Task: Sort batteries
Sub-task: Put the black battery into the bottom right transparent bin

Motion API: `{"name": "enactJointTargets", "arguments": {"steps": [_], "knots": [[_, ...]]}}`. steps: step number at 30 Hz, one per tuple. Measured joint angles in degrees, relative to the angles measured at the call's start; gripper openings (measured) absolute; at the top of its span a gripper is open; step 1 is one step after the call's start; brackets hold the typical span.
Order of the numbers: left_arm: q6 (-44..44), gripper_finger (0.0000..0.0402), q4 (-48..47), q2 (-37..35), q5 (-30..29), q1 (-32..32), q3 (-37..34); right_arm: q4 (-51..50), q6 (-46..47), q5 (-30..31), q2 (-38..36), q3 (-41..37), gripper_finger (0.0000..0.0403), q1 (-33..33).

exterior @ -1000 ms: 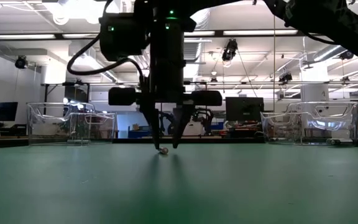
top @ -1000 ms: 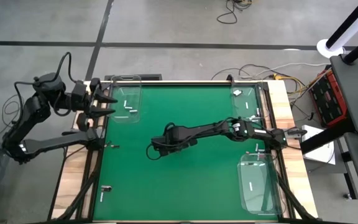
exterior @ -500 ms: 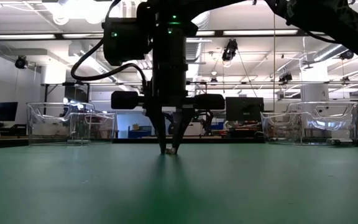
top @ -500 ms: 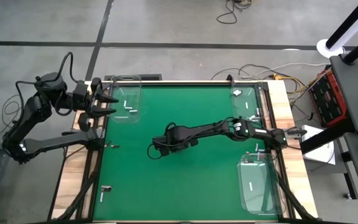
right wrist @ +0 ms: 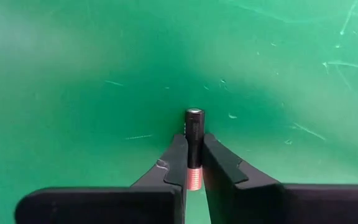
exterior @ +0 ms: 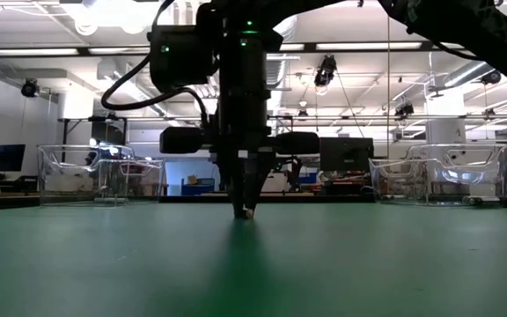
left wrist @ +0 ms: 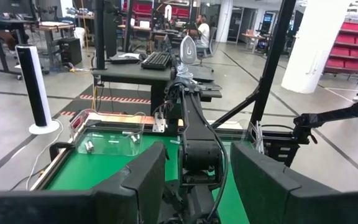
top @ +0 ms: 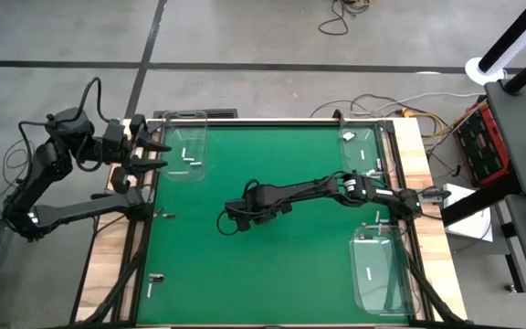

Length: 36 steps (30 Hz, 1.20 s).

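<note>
A green mat (top: 272, 274) is covering the table, and everything else is sitting in relation to it. One clear plastic tray (top: 184, 146) is lying at the mat's far left corner, another (top: 365, 146) at its far right corner, and a third (top: 377, 270) along its near right edge. A wooden board (top: 421, 183) is showing just beyond the mat's right edge. Past that, a red crate (top: 478, 142) is standing on the floor.

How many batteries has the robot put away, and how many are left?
Several pale batteries already lie in the clear trays at the mat's corners. The right gripper is shut on a dark battery at the middle of the mat. Two strays near the left edge still wait. The left gripper waits open by the far-left tray.
</note>
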Motion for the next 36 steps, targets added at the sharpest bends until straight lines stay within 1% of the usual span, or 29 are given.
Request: {"name": "enactJointTargets", "arguments": {"steps": [3,5,7,11,14,18,20,26,29,34,36], "knots": [[0.02,0.0164,-0.04,-0.43,0.0,-0.02,0.0,-2.46,-1.75,-1.2,-1.83,0.84,0.0021,-0.08],[0.01,0.0164,-0.06,-0.77,0.0,0.0,0.0,-2.59,-4.63,-1.03,-4.17,1.79,0.0021,0.02],[-0.04,0.0164,-0.05,-0.95,0.0,0.0,0.0,-5.26,-7.33,-0.48,-8.44,2.09,0.002,0.1],[-0.46,0.0164,-0.09,-1.46,0.0,0.0,0.0,-11.62,-10.08,3.45,-17.23,2.06,0.002,1.66],[-0.52,0.0164,-0.07,-1.63,0.02,0.0,0.0,-14.67,-10.56,5.26,-23.07,1.69,0.002,4.58],[-0.59,0.0164,-0.07,-1.65,0.04,0.0,0.0,-17.7,-10.22,8.31,-31.62,1.1,0.002,10.46],[-0.59,0.0164,-0.07,-1.65,0.03,0.0,0.0,-18.06,-10.06,8.78,-34.59,-0.07,0.0019,13.67],[0.28,0.0164,0.02,-1.37,-0.16,0.0,0.0,-17.93,-12.15,8.55,-41.59,-6.82,0.0019,25.23],[0.03,0.0164,0.01,-1.19,-2.26,-0.01,0.0,-17.91,-12.51,7.38,-44.21,-12.07,0.0019,31.18],[-0.28,0.0164,0.0,-0.16,-5.17,0.0,0.0,-17.85,-8.29,6.98,-47.25,-23.27,0.0019,40.25],[-1.3,0.0164,0.02,0.57,-6.06,0.02,0.0,-17.71,-5.9,5.27,-48.95,-28.11,0.0019,43.78]]}}
